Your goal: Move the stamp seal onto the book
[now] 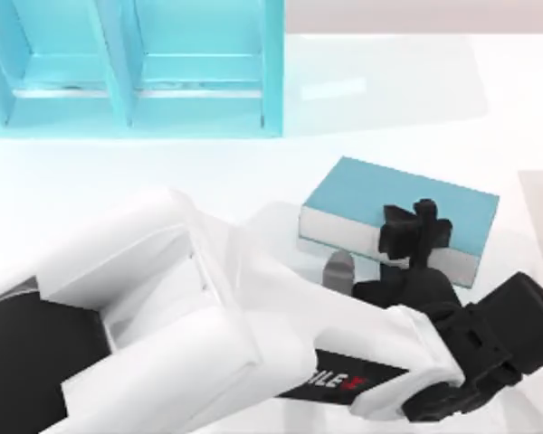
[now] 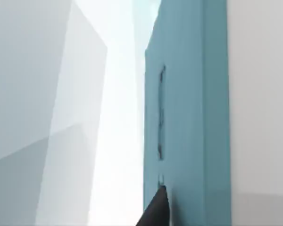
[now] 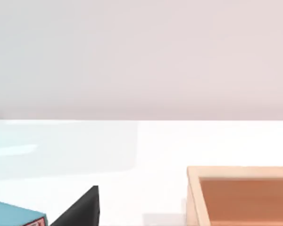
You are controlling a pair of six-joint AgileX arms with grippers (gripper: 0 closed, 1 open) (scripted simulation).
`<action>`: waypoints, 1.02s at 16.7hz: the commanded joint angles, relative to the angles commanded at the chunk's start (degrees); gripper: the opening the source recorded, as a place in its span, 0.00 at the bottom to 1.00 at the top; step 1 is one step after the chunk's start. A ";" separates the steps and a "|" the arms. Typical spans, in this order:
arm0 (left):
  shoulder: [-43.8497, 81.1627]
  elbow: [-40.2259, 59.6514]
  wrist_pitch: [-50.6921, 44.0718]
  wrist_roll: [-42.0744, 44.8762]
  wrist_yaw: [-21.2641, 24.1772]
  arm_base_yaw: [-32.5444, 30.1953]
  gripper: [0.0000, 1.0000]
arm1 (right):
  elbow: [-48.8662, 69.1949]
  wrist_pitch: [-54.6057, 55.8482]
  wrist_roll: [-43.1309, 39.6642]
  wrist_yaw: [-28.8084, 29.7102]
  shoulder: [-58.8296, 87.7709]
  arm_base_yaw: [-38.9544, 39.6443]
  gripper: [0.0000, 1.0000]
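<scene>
books: one (image 1: 407,194), teal
left gripper (image 1: 416,231): over the book's near edge, finger state can't tell
shelf units: one (image 1: 136,68)

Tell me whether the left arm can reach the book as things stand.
Probably yes. The left gripper hangs right over the book, near the front edge of its teal cover, and nothing stands between them in the top view.
</scene>
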 joint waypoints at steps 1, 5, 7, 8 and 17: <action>0.00 0.00 0.00 0.00 0.00 0.00 0.68 | 0.00 0.00 0.00 0.00 0.00 0.00 1.00; 0.00 0.00 0.00 0.00 0.00 0.00 0.98 | 0.00 0.00 0.00 0.00 0.00 0.00 1.00; 0.00 0.00 0.00 0.00 0.00 0.00 1.00 | 0.00 0.00 0.00 0.00 0.00 0.00 1.00; 0.00 0.00 0.00 0.00 0.00 0.00 1.00 | 0.00 0.00 0.00 0.00 0.00 0.00 1.00; 0.27 0.52 -1.93 -1.89 -0.19 -0.84 1.00 | 0.00 0.00 0.00 0.00 0.00 0.00 1.00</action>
